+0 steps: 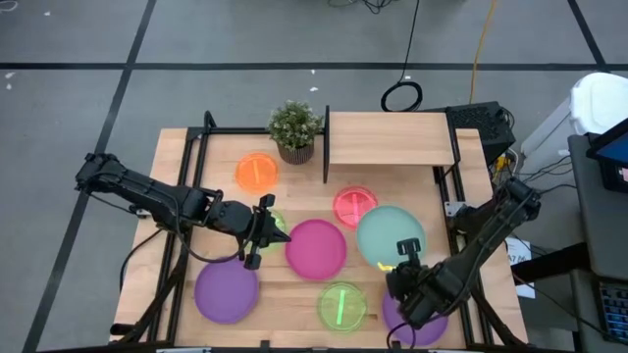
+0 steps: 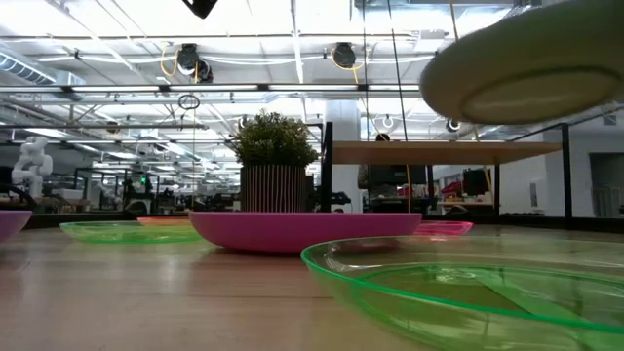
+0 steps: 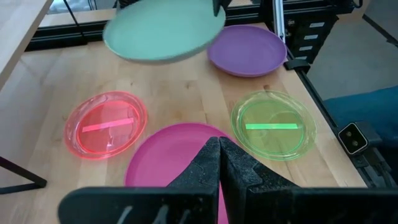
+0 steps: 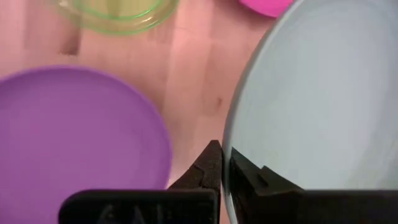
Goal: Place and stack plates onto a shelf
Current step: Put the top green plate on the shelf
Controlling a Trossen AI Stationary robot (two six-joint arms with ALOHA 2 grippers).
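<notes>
Teal plate [image 1: 390, 235] is pinched by its rim in my right gripper [image 1: 407, 257], lifted off the bench [image 1: 294, 289], so I'd keep it level swinging onto the shelf [image 1: 388, 137], left gripper [image 1: 257, 233] clenched empty over the magenta plate [image 1: 316, 249].

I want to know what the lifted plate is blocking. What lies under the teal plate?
The teal plate, clamped in the right tool, hangs over bare tabletop. In the high view the nearest lime plate lies clear of its edge.

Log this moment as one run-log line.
right pincer: shut on teal plate, lifted | left pincer: shut, empty, over magenta plate | shelf: bare
</notes>
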